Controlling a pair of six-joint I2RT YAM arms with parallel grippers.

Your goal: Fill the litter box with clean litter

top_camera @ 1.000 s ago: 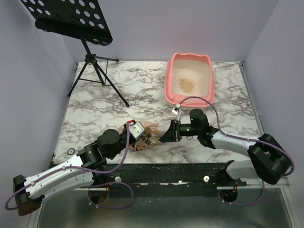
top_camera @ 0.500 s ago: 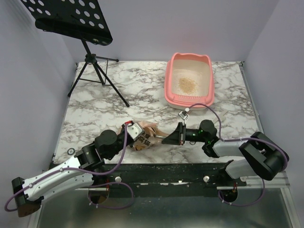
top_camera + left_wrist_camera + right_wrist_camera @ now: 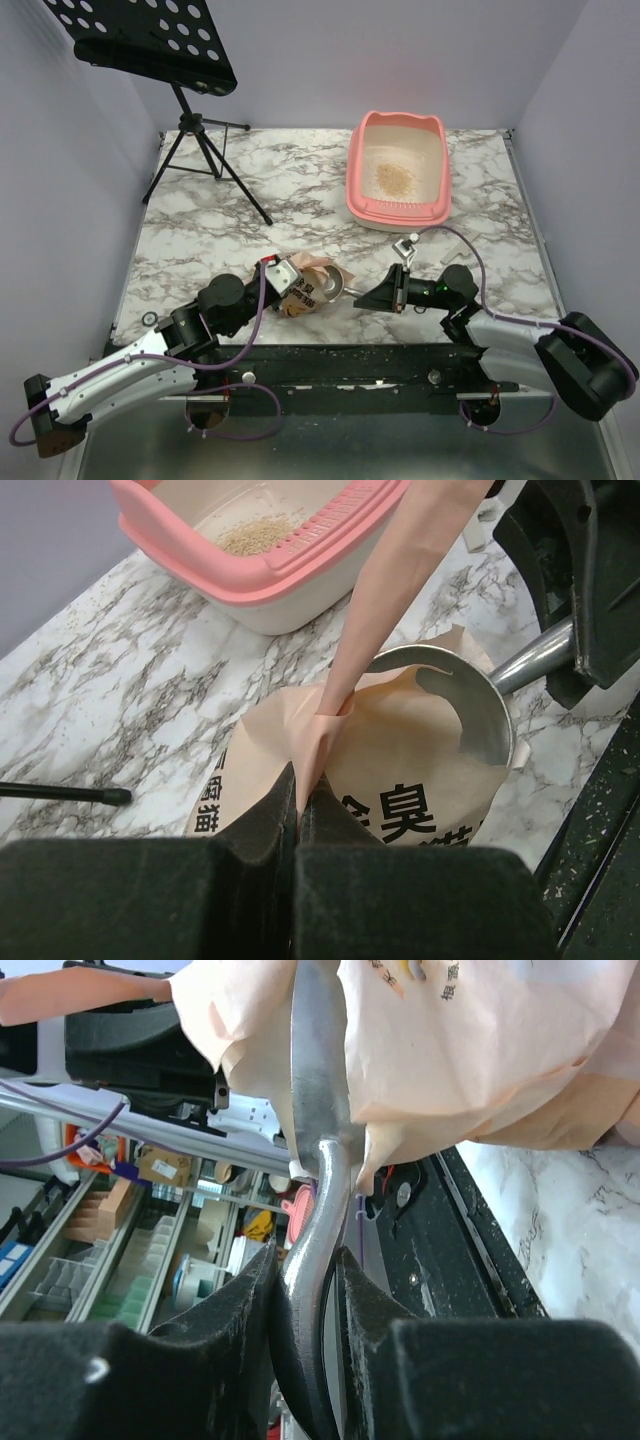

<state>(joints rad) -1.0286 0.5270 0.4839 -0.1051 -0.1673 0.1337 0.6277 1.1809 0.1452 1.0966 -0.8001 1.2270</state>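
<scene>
The pink litter box [image 3: 353,190] stands at the back right, and a small pile of clean litter [image 3: 392,177] lies in its pale inside. It also shows in the left wrist view, litter box [image 3: 230,575] with clean litter [image 3: 258,538]. An orange-tan printed bag [image 3: 303,290] lies near the table's front. My left gripper [image 3: 283,272] is shut on a fold of the bag [image 3: 400,780]. My right gripper [image 3: 388,293] is shut on the handle of a grey metal scoop [image 3: 315,1090]. The scoop's bowl [image 3: 485,715] sits at the bag's mouth.
A black tripod stand [image 3: 205,150] with a perforated black plate [image 3: 150,35] occupies the back left. A black rail [image 3: 350,355] dusted with stray granules runs along the table's near edge.
My right gripper has drawn back to the right with the scoop, so the scoop's bowl now shows at the bag's mouth. The left gripper keeps its hold on the bag.
</scene>
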